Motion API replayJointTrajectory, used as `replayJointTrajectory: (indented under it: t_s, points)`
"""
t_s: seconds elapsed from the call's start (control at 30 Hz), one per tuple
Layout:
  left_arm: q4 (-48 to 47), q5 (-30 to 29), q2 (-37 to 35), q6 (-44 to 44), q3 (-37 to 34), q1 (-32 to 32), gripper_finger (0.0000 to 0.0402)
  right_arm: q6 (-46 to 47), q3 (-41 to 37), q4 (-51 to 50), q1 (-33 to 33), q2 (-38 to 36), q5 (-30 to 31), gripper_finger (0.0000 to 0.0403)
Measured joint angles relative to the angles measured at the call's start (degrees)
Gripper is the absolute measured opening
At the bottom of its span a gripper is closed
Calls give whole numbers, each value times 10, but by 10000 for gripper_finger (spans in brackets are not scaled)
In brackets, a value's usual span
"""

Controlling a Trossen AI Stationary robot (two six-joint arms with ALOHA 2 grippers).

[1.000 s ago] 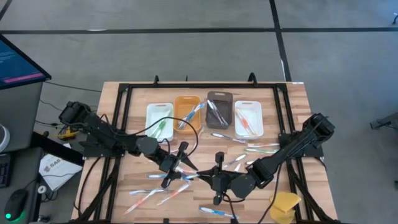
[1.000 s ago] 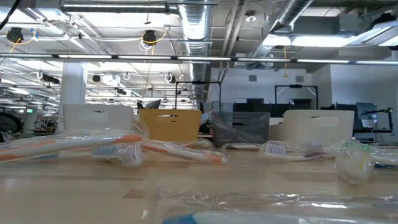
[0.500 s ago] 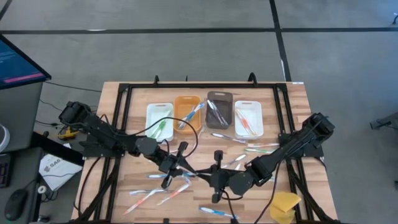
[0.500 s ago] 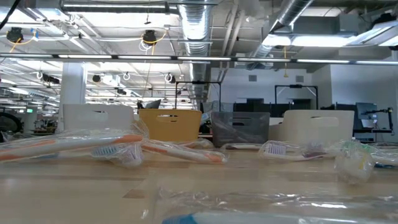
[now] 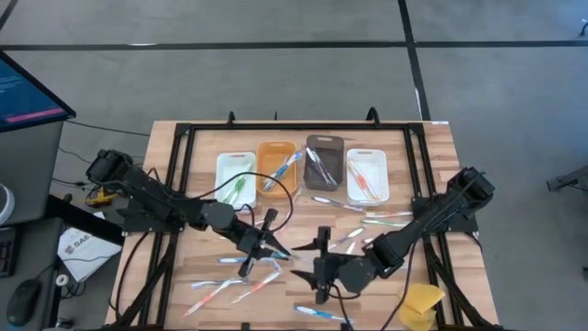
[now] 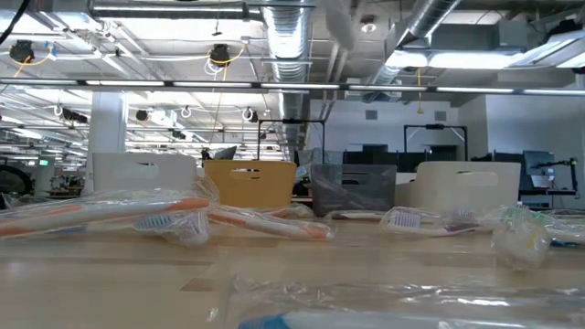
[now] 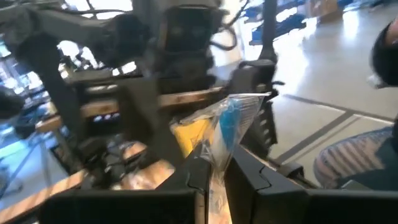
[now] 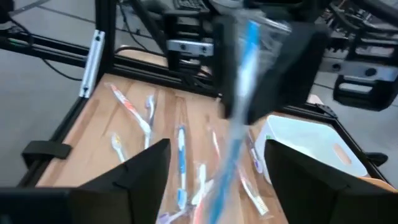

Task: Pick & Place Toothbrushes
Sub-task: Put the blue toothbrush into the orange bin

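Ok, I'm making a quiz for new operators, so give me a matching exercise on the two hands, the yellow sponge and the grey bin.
Things:
1. left hand
2. right hand
3. yellow sponge
4. grey bin

States or places:
A. open
B. at a corner of the table, on the right arm's side
C. shut on a blue toothbrush
D. between the orange bin and a white bin

Pairs: 1-C, 2-A, 3-B, 4-D
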Motion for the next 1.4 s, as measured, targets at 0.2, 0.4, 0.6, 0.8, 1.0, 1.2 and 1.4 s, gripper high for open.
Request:
replayJointTrajectory:
  t_s: [0.2,0.4,0.6,0.8,1.0,1.2,1.4]
  points:
    - [-119,-55,-96,-46,0,5,16,-31,0,1,26,0,25,263]
    - [-221,-115,-194,-126,1,48,16,-39,0,3,32,0,26,264]
    - [-413,-117,-213,-200,78,133,16,-35,0,3,25,0,27,264]
    - [-620,-78,-160,-244,205,236,16,-25,0,1,18,0,27,264]
    - [-704,-16,-60,-242,316,332,16,-24,0,-1,13,0,27,264]
    - [-735,36,37,-255,400,418,16,-16,0,-5,11,0,26,264]
    - [-753,107,108,-268,422,484,16,-8,0,-22,12,0,26,264]
